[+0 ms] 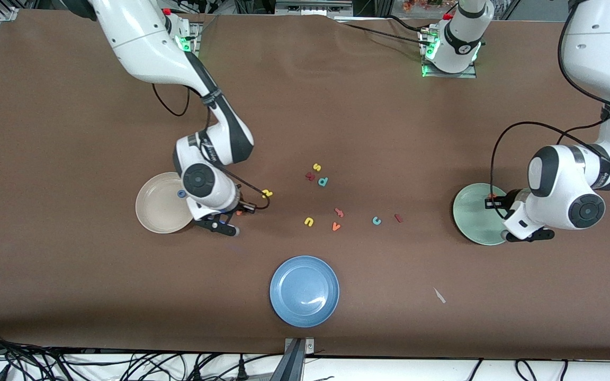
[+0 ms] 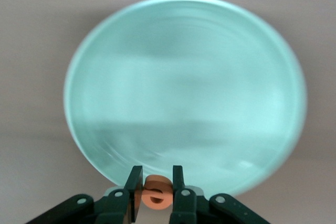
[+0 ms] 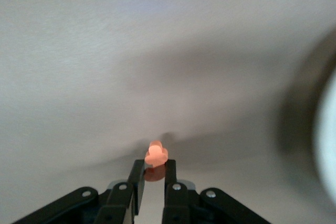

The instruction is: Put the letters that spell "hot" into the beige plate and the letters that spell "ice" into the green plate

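Front view: my beige plate [image 1: 152, 211] holds the blue "o" [image 1: 181, 193]; the green plate [image 1: 474, 222] and blue plate [image 1: 305, 291] carry no letters.

Left wrist view: my left gripper [image 2: 153, 184] pinches the orange "e" [image 2: 156, 192] over the green plate's rim.

Right wrist view: my right gripper [image 3: 153, 174] is clamped on the orange "t" [image 3: 155, 156] just beside the beige plate.
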### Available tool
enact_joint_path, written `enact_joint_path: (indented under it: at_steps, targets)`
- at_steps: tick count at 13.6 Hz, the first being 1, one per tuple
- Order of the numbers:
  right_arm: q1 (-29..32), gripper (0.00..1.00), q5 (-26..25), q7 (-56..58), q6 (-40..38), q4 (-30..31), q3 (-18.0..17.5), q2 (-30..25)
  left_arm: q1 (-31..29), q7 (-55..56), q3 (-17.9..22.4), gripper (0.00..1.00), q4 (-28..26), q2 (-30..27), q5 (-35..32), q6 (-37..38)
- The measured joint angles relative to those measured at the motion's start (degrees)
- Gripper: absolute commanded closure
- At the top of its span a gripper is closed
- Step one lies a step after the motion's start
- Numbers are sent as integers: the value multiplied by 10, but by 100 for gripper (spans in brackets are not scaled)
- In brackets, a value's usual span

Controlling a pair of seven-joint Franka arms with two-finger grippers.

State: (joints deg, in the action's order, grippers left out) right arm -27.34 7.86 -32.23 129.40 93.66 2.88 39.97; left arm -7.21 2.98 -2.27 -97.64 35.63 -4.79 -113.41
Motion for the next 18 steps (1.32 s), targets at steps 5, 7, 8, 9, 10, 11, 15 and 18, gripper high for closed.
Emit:
enact_joint_path:
  at_steps: [5, 7, 8, 9, 10, 11, 15, 18]
  targets:
    - [107, 100, 0, 216, 0, 125, 3, -103, -6, -1, -3, 0, 2, 29, -10, -24]
    - [122, 48, 0, 242, 0, 154, 3, -124, -6, 0, -7, 0, 14, 27, -10, -24]
    - [122, 29, 0, 244, 0, 162, 2, -128, -6, 8, -14, 0, 20, 24, -10, -24]
    - [122, 29, 0, 243, 1, 166, 0, -128, -6, 36, -27, 0, 25, 18, -7, -22]
    - [121, 29, 0, 242, 1, 169, -3, -128, -5, 81, -44, 0, 27, 12, -1, -20]
    - [121, 29, 0, 239, 2, 170, -5, -128, -4, 136, -64, 0, 28, 6, 10, -19]
    - [109, 29, 0, 183, 4, 170, -18, -129, 12, 358, -131, 0, 33, -1, 19, -26]
    - [57, 29, 0, 85, 6, 170, -22, -131, 48, 469, -134, 0, 31, 10, 19, -75]
